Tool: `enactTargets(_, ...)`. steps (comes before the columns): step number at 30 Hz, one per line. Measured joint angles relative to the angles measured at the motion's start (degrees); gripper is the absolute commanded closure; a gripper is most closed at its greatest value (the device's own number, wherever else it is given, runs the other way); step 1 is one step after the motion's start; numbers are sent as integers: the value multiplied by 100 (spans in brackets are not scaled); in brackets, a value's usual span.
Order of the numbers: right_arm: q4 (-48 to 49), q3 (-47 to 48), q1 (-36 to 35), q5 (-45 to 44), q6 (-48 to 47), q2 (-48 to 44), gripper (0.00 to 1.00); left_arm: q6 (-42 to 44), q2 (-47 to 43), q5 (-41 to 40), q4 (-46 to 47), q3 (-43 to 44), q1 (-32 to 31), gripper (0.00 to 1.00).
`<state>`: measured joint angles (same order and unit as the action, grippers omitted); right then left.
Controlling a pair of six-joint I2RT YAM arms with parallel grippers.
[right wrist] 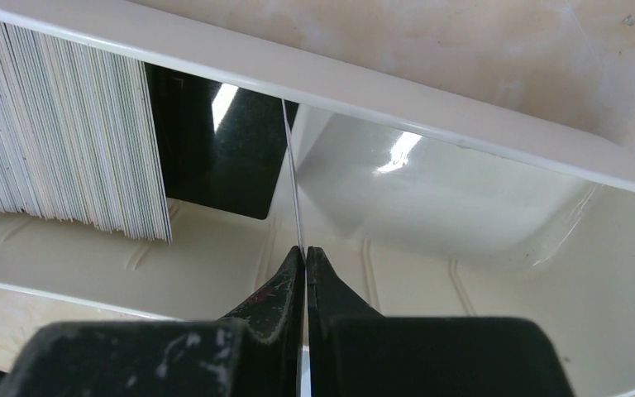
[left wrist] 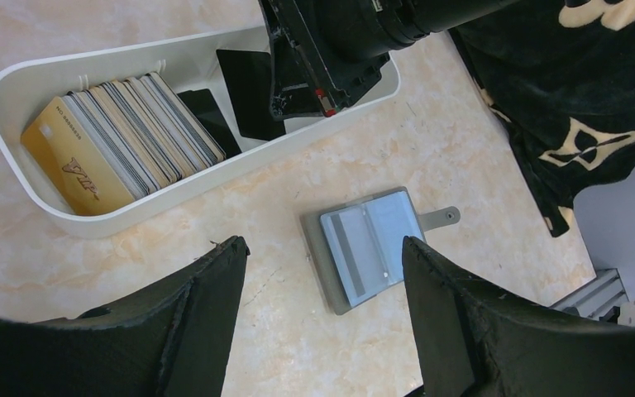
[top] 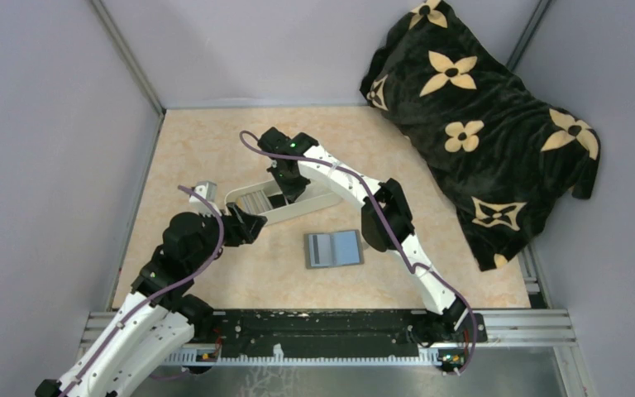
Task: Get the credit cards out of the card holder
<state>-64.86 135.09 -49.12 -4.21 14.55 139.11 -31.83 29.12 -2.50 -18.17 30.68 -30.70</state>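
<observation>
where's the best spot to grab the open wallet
Probably the small tab jutting from the edge of the wallet, coming down from above on that side: the wallet lies open and flat on the table, so its other edges offer little to pinch.

card (right wrist: 292, 165) in right claw (right wrist: 305, 250): edge-on, face black | blanket (left wrist: 521, 91): cut off

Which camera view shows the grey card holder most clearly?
The left wrist view: the card holder lies open, whole and large in the picture. The top external view shows it whole but small. The right wrist view does not show it.
</observation>
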Motion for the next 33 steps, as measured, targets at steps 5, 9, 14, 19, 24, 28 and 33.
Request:
enactTargets(5,-2,-4,-2,-7,-9,-7,100,0,2,13,17,-28,0,25)
enactTargets(9,-35,2,-2,-11,-13,-7,100,0,2,13,17,-31,0,25)
enactTargets(14,273,-470,-13,-85,2,-267,100,0,4,15,17,-31,0,25)
enactTargets(19,793,-1274,-24,-133,4,-911,100,2,103,42,55,-31,0,24)
enactTargets(24,1300,-1840,-24,-142,2,-1676,100,44,306,155,282,-35,0,13)
enactTargets(28,1703,-2417,17,195,-2,-2485,100,85,503,415,540,-28,0,7)
enactTargets(33,2273,-3429,258,1204,24,-3733,100,111,750,944,962,72,0,6)
